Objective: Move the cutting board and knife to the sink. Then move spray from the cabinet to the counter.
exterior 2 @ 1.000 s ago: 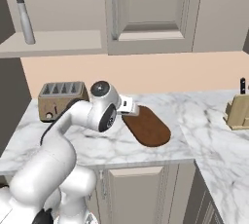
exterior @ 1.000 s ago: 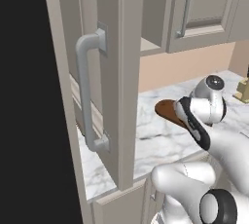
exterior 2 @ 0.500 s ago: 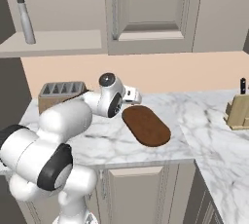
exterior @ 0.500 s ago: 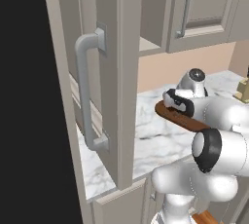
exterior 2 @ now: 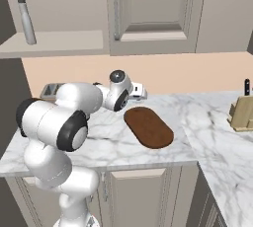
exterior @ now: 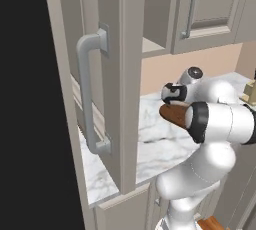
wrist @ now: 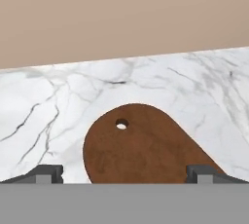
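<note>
At the far left of the right base view we see the spray point(exterior 2: 25, 16) standing upright in the open niche of the cabinet point(exterior 2: 54, 43), near the niche's left end, above the counter point(exterior 2: 197, 117). Below it a toaster point(exterior 2: 52, 90) sits at the counter's back edge, largely hidden behind our white arm. Moving right, the gripper point(exterior 2: 140, 92) hangs just over the back end of the cutting board point(exterior 2: 148, 126), its fingers spread wide and holding nothing. The board lies flat on the marble, slanting from the back toward the front edge, roughly midway along this stretch of counter. In the hand view the same board point(wrist: 141, 150) fills the space between the two fingertips point(wrist: 46, 173), a small round hole near its rounded far end, with veined marble beyond it running to the wall. At the right, on the counter's side run, a pale wooden knife block point(exterior 2: 242, 114) stands with one black handle rising from it. In the left base view the board's end point(exterior: 172, 114) peeks out from behind the arm, below the gripper point(exterior: 169, 93).
</note>
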